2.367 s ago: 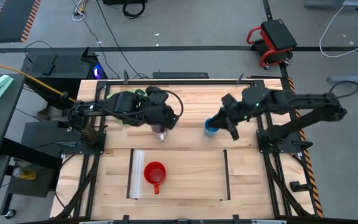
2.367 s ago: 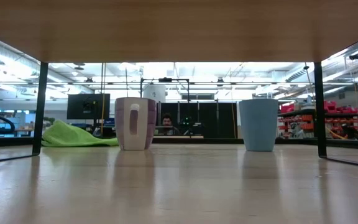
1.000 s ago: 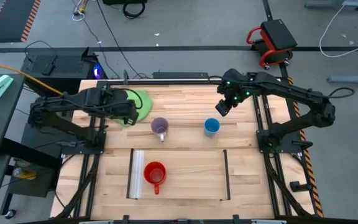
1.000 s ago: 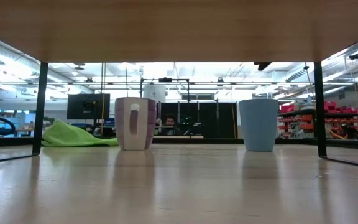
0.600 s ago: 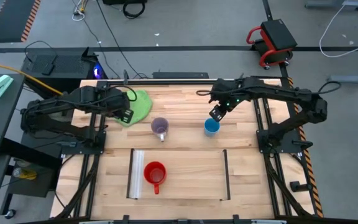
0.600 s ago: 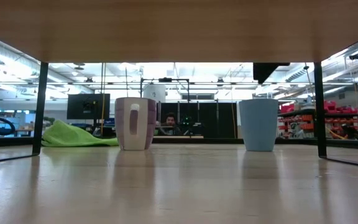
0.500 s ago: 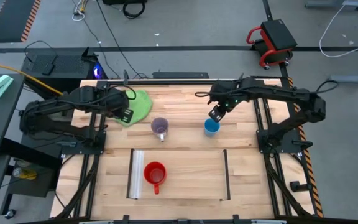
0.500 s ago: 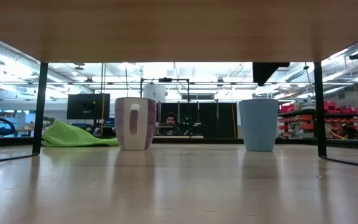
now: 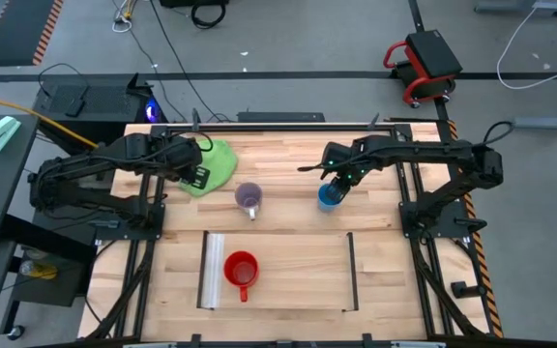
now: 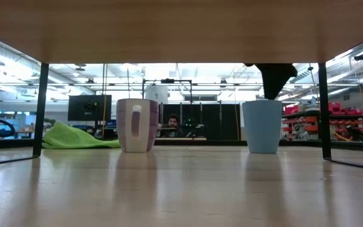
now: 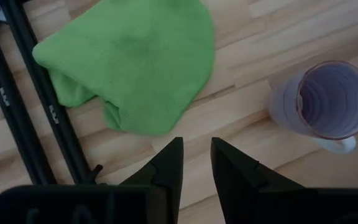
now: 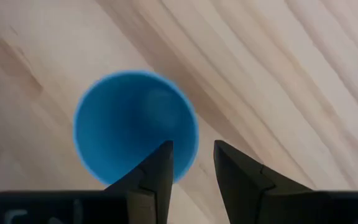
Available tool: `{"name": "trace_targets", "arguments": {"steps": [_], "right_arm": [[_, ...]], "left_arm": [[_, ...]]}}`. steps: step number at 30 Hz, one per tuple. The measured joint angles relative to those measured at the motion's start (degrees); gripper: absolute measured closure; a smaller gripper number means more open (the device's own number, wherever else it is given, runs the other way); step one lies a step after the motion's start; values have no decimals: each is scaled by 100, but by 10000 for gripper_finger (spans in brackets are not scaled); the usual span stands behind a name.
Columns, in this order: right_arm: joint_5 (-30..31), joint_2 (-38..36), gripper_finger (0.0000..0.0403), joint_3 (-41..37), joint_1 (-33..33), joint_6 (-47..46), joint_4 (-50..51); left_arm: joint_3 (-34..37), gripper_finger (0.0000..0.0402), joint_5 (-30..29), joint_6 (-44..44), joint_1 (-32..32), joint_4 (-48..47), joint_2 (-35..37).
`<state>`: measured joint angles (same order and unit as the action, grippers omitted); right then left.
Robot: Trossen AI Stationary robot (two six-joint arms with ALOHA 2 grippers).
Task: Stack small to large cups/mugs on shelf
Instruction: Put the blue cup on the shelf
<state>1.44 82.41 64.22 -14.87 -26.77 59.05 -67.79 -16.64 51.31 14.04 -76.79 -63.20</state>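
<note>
While narrowly parted, the right pincer (image 12: 191,158) straddles the blue mug's (image 12: 132,124) rim.

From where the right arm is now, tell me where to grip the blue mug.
Grip the blue mug by its rim wall, coming straight down. It stands upright on the table with its mouth open upward, and the right hand hangs just above, fingers open and straddling the rim's edge. One finger inside, one outside, looks the likeliest hold. No handle shows.

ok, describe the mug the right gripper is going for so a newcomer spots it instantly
On the slatted tabletop, look behind the shelf, toward the right arm's side. The blue mug stands there upright, directly under the right gripper; its neighbours are purple and red.
</note>
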Motion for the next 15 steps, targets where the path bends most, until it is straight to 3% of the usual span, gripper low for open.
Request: {"name": "trace_targets", "arguments": {"steps": [15], "right_arm": [[-10,168,280,-199,2,-11,-379]], "left_arm": [[0,306,2,9,0,-6,-2]]}}
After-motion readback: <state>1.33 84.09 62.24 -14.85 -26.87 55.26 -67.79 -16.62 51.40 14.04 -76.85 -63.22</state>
